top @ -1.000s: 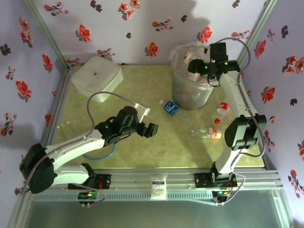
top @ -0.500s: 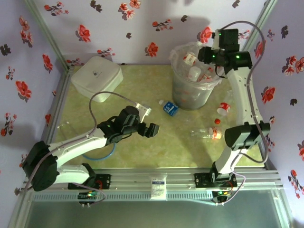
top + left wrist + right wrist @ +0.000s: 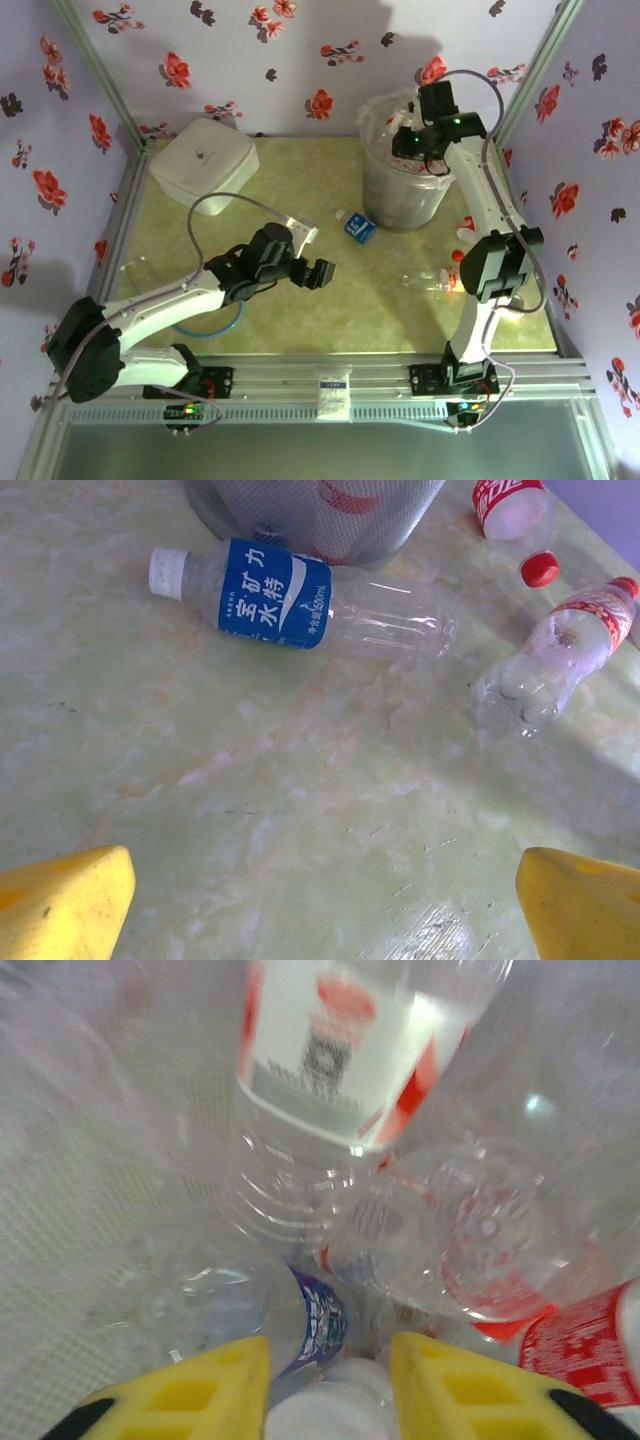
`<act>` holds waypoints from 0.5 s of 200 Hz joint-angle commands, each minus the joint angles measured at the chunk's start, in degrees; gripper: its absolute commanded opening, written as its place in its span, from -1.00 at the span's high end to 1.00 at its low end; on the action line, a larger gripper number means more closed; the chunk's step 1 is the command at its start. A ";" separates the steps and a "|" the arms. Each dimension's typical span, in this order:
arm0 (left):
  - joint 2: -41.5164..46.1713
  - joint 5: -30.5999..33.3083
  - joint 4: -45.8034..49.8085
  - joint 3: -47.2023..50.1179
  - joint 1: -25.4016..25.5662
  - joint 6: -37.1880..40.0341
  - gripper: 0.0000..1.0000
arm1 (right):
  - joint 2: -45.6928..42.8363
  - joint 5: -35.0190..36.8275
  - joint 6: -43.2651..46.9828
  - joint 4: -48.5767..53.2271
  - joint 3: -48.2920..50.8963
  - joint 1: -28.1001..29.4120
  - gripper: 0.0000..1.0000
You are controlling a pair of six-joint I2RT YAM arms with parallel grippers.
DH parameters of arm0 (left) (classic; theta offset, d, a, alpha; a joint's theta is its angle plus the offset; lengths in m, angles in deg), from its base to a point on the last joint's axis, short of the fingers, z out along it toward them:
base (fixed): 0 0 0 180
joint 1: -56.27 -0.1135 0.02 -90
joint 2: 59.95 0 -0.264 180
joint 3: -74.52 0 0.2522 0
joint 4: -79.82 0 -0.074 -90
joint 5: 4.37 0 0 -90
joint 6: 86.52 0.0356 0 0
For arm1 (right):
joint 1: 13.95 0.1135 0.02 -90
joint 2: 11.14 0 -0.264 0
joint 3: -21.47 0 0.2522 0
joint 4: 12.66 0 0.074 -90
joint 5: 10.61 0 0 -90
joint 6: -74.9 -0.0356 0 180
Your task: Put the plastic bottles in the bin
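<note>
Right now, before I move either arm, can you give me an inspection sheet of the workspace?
Surface: marbled green table, no spills seen.
Job's things: bin holds several bottles; blue-label bottle, red-capped bottle and red-label bottle lie outside it.
Clutter: white lidded box.
Tools: left tool open above table; right tool inside bin, jaws narrowly apart, grip unclear.
Cables: blue cable looped under left arm; grey cable arches over it.
Surroundings: floral walls.

Green marbled tabletop (image 3: 300,180) under the bin (image 3: 400,205): blue-labelled bottle (image 3: 356,226) just beside it, two red-capped bottles (image 3: 435,281) rightward, white box (image 3: 203,163) well left.
</note>
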 commanded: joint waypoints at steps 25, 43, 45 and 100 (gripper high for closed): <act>-7.23 7.13 -5.97 -4.32 -2.45 -20.84 -0.95 | -13.84 1.23 -1.28 -2.30 2.51 -1.30 -0.19; -12.07 7.14 -8.40 -7.56 -2.68 -29.61 -0.94 | -18.90 -0.04 -2.69 -4.56 7.58 -1.57 -0.29; -12.64 7.13 -8.56 -8.00 -2.72 -30.65 -0.94 | -19.43 -0.17 -2.83 -4.78 8.16 -1.55 -0.30; -27.13 2.37 -14.40 -17.87 -4.71 -55.68 -0.84 | -32.49 -1.40 -5.37 -7.36 23.61 -1.85 -0.41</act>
